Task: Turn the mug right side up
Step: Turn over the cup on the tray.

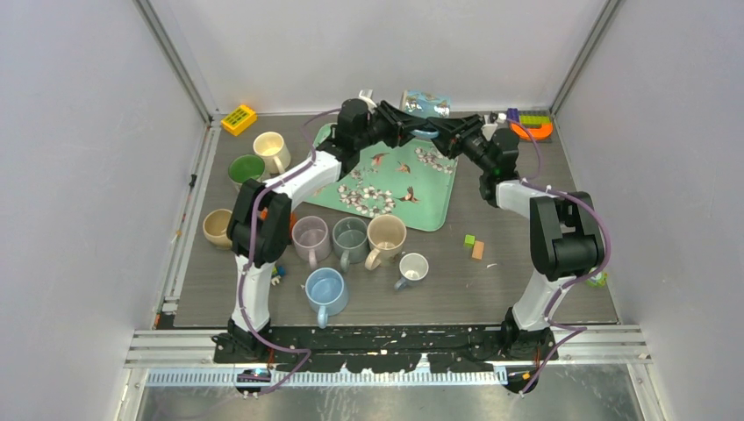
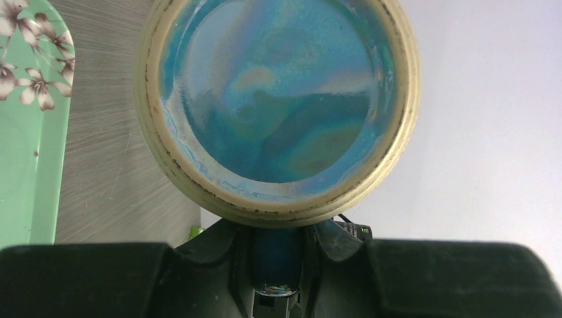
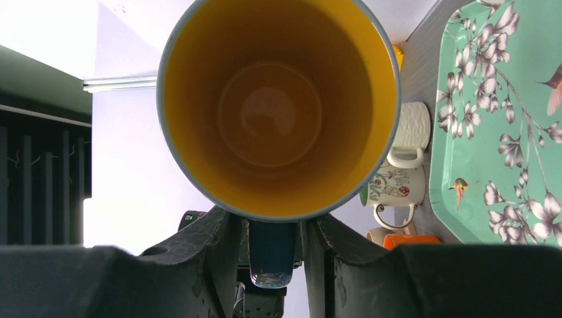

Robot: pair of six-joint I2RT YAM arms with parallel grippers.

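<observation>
Left gripper (image 2: 276,248) is pinching the handle (image 2: 275,265) of the blue-glazed, yellow-lined ceramic mug (image 2: 278,99), hanging sideways above the green floral tray (image 1: 436,219) near its far edge; right gripper (image 3: 273,238) is flanking that handle, clamp unclear; mug is looking rigid, slick, breakable, so the handle is probably offering the safest hold.

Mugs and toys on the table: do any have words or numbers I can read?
None can be read.
The held mug shows painted pictures.
The flowered mug shows only pictures.
The held mug's painted side is too small and blurred.
The yellow toy shows only a grid.
</observation>
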